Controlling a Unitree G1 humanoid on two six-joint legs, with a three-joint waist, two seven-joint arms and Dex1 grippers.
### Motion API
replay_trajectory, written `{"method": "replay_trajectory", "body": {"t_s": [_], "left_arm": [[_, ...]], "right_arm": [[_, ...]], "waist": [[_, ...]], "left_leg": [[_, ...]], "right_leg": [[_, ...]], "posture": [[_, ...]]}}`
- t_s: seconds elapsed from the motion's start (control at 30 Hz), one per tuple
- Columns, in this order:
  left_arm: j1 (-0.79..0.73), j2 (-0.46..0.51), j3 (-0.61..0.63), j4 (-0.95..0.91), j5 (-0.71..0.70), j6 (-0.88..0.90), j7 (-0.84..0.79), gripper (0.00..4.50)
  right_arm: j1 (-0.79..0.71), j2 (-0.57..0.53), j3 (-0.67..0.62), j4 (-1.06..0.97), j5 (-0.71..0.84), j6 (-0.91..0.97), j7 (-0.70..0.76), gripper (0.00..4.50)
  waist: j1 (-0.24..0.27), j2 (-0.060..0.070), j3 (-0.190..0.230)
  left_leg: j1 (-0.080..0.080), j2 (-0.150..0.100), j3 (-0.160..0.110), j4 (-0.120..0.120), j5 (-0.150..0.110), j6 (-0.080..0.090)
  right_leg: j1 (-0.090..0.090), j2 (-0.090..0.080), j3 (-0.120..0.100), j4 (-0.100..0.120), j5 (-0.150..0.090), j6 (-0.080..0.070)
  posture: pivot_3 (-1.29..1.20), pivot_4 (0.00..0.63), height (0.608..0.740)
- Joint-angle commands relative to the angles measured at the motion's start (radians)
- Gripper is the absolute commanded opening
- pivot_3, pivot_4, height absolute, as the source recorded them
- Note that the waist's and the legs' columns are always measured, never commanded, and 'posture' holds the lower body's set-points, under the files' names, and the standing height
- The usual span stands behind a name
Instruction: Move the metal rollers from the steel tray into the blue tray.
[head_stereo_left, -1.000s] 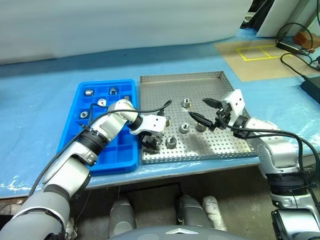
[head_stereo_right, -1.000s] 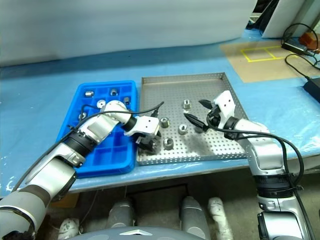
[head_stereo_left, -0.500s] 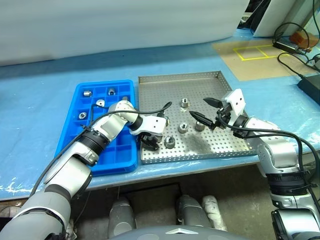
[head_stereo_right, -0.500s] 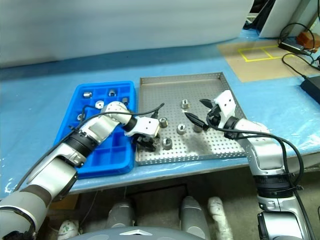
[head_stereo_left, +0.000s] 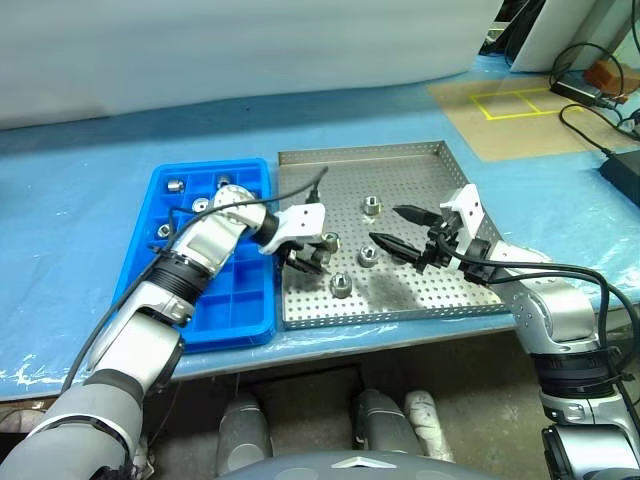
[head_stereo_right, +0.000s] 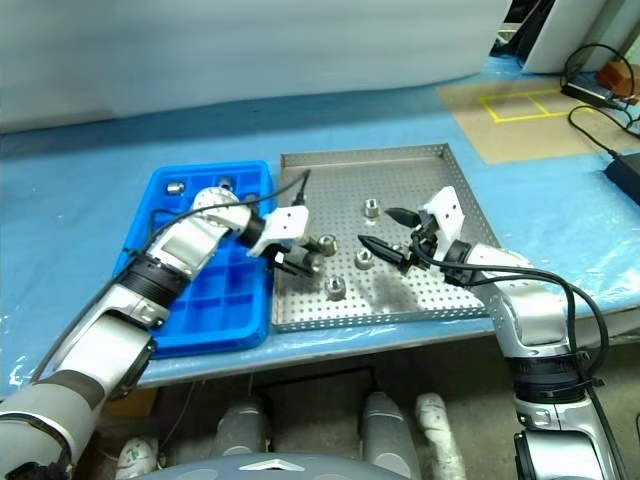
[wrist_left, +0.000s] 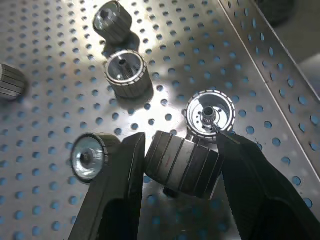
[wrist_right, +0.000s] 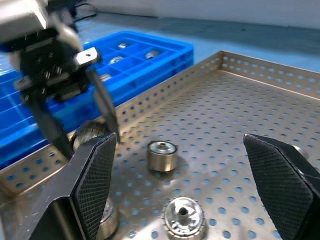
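Left gripper (head_stereo_left: 307, 258) is clamped on one ribbed roller (wrist_left: 184, 164), held lying on its side between the two black fingers (wrist_left: 117, 185) above the perforated floor of the steel tray (head_stereo_left: 400, 160), near the tray's left edge beside the blue tray (head_stereo_left: 225, 320). Right gripper (head_stereo_left: 398, 231) hovers over the middle of the steel tray with jaws wide apart and nothing between them. Several loose rollers (head_stereo_left: 341, 285) sit on the steel tray between the two grippers, and a few more rollers (head_stereo_left: 175, 186) lie in the far compartments of the blue tray.
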Motion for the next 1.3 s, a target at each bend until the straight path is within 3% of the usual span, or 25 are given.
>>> {"method": "replay_trajectory", "body": {"t_s": [0.03, 0.23, 0.43, 0.8, 1.1, 1.3], "left_arm": [[0.004, 0.046, 0.098, -0.165, -0.097, 0.104, 0.001, 1.93], [0.101, 0.131, 0.221, -0.297, -0.146, 0.207, 0.112, 1.93], [0.282, 0.189, 0.384, -0.443, -0.209, 0.285, 0.261, 1.93], [0.551, 0.26, 0.649, -0.487, -0.228, 0.359, 0.517, 1.93], [0.82, 0.3, 0.756, -0.594, -0.246, 0.414, 0.583, 1.93], [0.842, 0.288, 0.723, -0.58, -0.249, 0.418, 0.616, 1.93]], "right_arm": [[-0.048, -0.025, -0.004, -0.05, 0.062, 0.041, 0.058, 4.31], [-0.175, 0.001, 0.069, 0.003, 0.086, 0.067, 0.157, 4.31], [-0.329, 0.121, 0.188, 0.15, 0.013, -0.011, 0.212, 4.31], [-0.491, 0.322, 0.293, 0.376, -0.074, -0.132, 0.305, 4.31], [-0.533, 0.359, 0.297, 0.443, -0.104, -0.161, 0.365, 4.31], [-0.526, 0.358, 0.295, 0.453, -0.122, -0.171, 0.375, 4.31]], "waist": [[0.003, 0.0, 0.0], [-0.004, 0.002, 0.002], [0.007, 0.003, 0.002], [0.055, -0.002, 0.005], [0.086, -0.006, 0.007], [0.097, -0.007, 0.007]], "left_leg": [[0.0, 0.0, 0.0, 0.0, 0.0, 0.0], [0.002, 0.0, 0.001, 0.0, 0.0, -0.001], [0.002, 0.003, 0.001, -0.004, 0.004, -0.007], [-0.001, 0.003, -0.002, -0.008, 0.004, -0.007], [-0.001, 0.004, -0.006, -0.01, 0.004, -0.008], [-0.001, 0.004, -0.009, -0.011, 0.006, -0.01]], "right_leg": [[0.0, 0.0, 0.0, 0.0, 0.0, 0.0], [0.001, 0.0, 0.0, 0.002, 0.0, 0.0], [-0.002, 0.001, -0.002, 0.003, -0.002, -0.003], [-0.003, 0.0, -0.006, 0.003, -0.003, -0.005], [-0.003, 0.001, -0.01, 0.003, -0.004, -0.007], [-0.002, 0.001, -0.009, 0.004, -0.005, -0.007]], "posture": [[-0.12, 0.15, 0.74], [-0.06, 0.15, 0.74], [0.05, 0.15, 0.74], [0.23, 0.15, 0.74], [0.28, 0.15, 0.74], [0.28, 0.15, 0.74]]}}
